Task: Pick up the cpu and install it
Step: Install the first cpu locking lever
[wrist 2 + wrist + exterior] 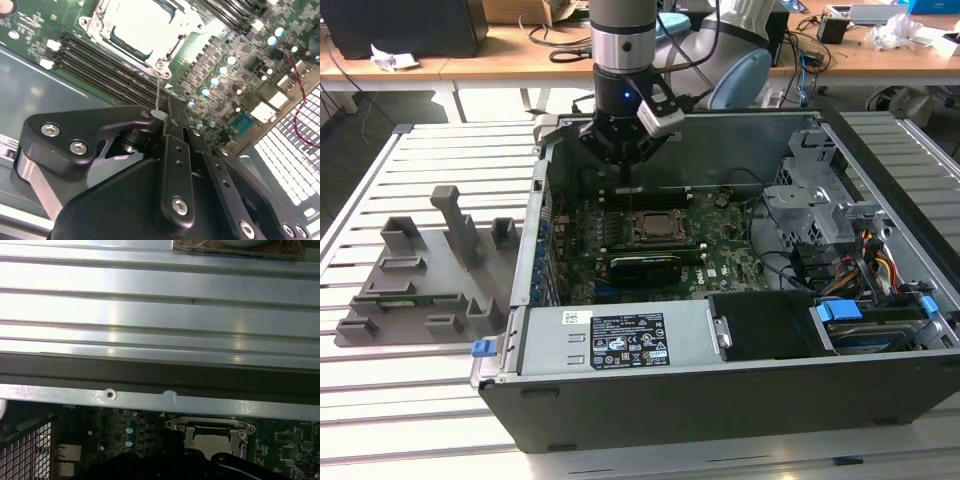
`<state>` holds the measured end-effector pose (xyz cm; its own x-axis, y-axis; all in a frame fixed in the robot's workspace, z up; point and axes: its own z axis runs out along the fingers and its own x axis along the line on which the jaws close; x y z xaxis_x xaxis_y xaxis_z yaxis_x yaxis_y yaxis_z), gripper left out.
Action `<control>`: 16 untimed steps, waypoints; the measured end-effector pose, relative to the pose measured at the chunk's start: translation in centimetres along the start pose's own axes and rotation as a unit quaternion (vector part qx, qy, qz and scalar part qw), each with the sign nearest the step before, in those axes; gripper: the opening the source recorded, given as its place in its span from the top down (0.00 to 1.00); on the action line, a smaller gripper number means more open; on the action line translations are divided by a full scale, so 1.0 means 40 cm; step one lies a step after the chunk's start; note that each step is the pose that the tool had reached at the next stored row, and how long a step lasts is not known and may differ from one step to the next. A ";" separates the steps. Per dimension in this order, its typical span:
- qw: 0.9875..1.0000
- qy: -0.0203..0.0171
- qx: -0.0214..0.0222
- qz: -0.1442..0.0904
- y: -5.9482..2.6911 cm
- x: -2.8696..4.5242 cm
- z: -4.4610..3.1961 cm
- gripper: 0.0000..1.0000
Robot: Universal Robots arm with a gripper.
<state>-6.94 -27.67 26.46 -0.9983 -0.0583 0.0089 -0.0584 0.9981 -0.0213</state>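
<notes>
The cpu [141, 21], a flat silvery square with a darker rim, lies inside the metal socket frame [165, 47] on the green motherboard [720, 250]. The exterior view shows the cpu [655, 226] in the middle of the open computer case, and it is also in the first wrist view [209, 440]. My gripper [623, 170] hangs just behind the socket, near the case's back wall. Its dark fingers [172, 150] are shut. A thin metal socket lever [158, 87] runs from the frame's corner to the fingertips. Whether it is pinched or only touched I cannot tell.
A long black expansion card [645, 265] lies just in front of the socket. The grey holder tray [420, 275] with upright blocks stands on the slatted table at the exterior view's left. The case's steel back wall [160, 315] is close behind the gripper. A drive cage [810, 200] and cables crowd the case's right.
</notes>
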 end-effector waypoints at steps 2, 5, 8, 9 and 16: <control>1.000 0.000 0.000 0.000 -0.001 -0.009 0.000 0.89; 1.000 0.000 0.000 0.000 -0.001 -0.023 0.000 0.89; 1.000 0.000 0.000 0.000 -0.002 -0.037 0.000 0.89; 1.000 0.000 0.000 0.000 -0.002 -0.042 0.000 0.89; 1.000 0.000 0.000 0.000 -0.004 -0.075 -0.001 0.89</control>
<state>-3.93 -27.67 26.46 -0.9983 -0.0583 0.0097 -0.0585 0.9981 -0.0215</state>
